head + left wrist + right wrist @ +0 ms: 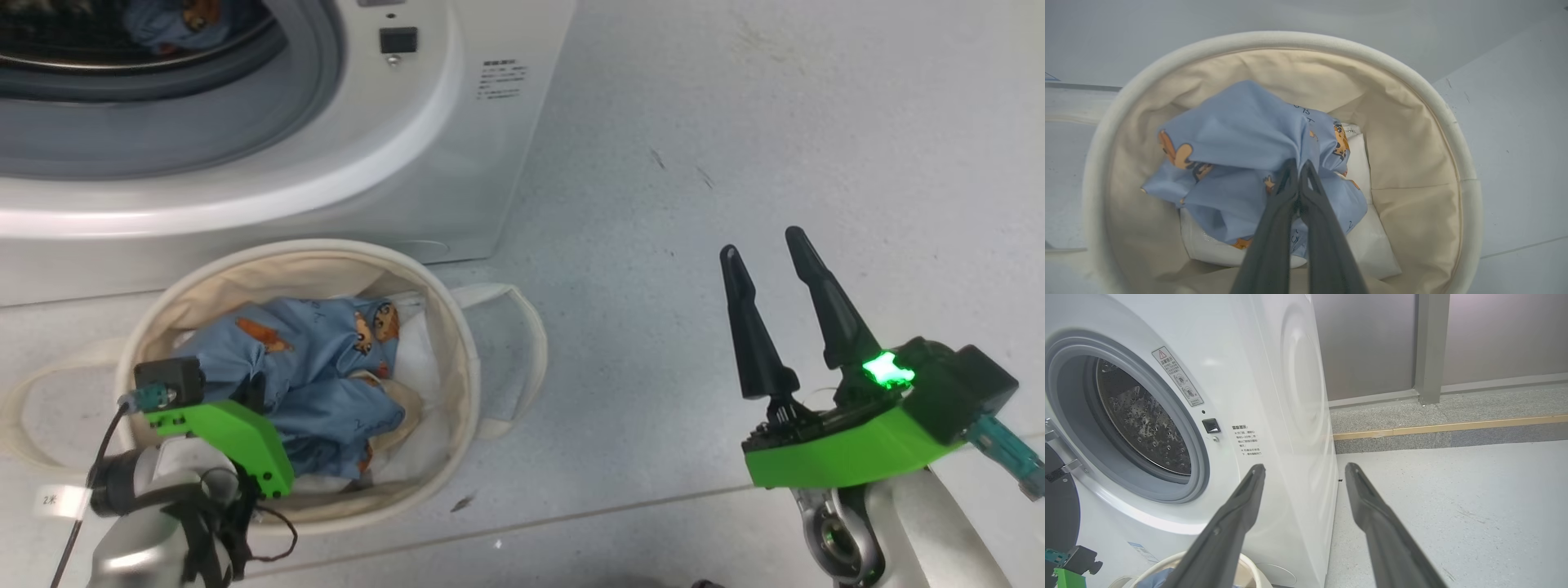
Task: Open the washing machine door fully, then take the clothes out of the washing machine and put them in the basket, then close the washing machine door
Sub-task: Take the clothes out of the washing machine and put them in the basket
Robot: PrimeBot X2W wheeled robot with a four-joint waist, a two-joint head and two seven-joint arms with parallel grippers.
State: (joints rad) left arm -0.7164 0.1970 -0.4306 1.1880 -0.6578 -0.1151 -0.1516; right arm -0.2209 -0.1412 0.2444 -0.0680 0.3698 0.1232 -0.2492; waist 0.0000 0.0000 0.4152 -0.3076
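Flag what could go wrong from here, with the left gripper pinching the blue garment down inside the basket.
1. The left gripper is shut on the clothes inside the basket; lifting without opening could drag them out again or tip the soft tub.
2. More blue printed fabric seems to lie in the washing machine drum; stopping the unloading now would leave it behind.

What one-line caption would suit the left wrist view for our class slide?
Left gripper shut on the clothes inside the basket, over a white sheet.
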